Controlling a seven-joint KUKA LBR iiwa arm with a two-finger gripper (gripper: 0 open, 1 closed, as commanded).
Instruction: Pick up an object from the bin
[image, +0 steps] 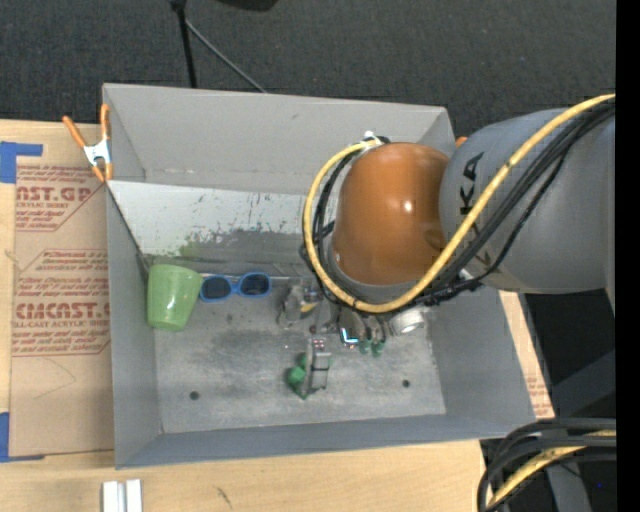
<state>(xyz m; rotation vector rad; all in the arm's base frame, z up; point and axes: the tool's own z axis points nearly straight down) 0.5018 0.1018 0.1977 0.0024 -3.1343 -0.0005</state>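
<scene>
Early in the task, by the look of it. No lift yet, and no sure hold to be seen. Finds the gripper down low near the middle of the bin, a little toward the near wall, under the orange cover of the wrist. Cannot tell the gripper's state, clenched or released: too crowded down there to judge.

Just at its left, touching or very nearly so, a small green thing, lumpy, down on the floor. Cannot tell whether gripped or merely alongside. Likeliest as the task's thing, being the nearest by far. Left to do, as a judgement: to make the hold sure, to raise, to bring clear of the walls.

Around it, little else. Against the left wall, a pale green cup, well apart from the gripper. Just right of the cup, blue sunglasses along the foot of the far wall, lenses side by side. Between sunglasses and gripper, only bare scuffed floor. Under the wrist to the right, near the gripper, another green scrap; too small to name, and possibly part of the rig.

Nothing in the way of a straight lift, as far as can be judged. Worth minding: the near wall close by, and the right part of the floor hidden under cover and arm.
</scene>
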